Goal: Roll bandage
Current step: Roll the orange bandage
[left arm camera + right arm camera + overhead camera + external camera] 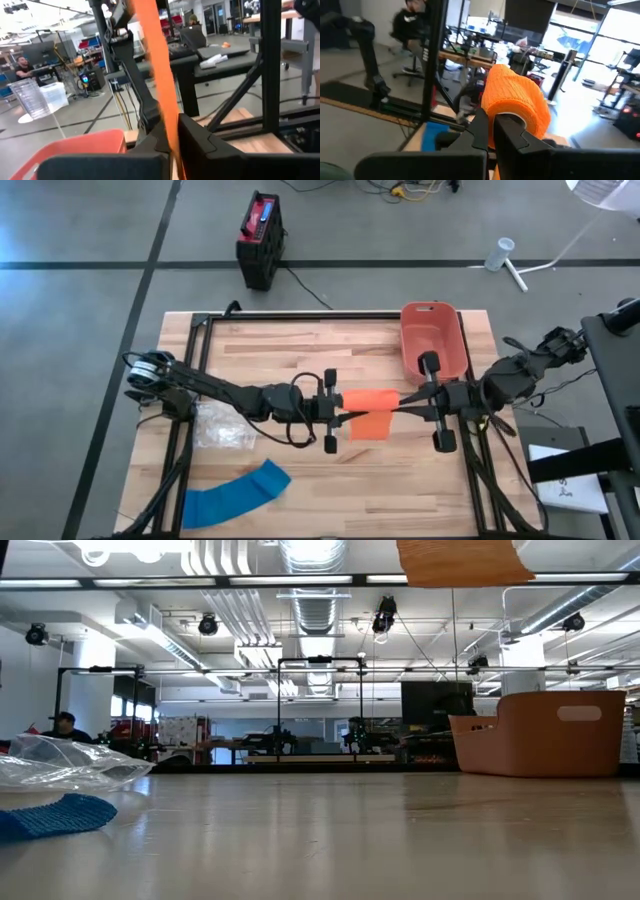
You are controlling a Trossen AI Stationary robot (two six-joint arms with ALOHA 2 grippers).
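Overhead, we see the left gripper (336,412) and the right gripper (420,402) meeting above the middle of the slatted wooden table (320,490), each pinching an end of the orange woven bandage (370,400), which is held off the table, its loose tail hanging below the rolled part. In the left wrist view the strip (160,85) runs taut between pressed-together fingers; in the right wrist view the ribbed roll (517,102) sits clamped in shut jaws. From table height only the bandage's lower edge (460,562) shows, cut off at the top. Left of the bandage lie a crinkled clear plastic bag (222,427) and a blue woven strip (235,495). Right of it stands a salmon plastic bin (432,338).
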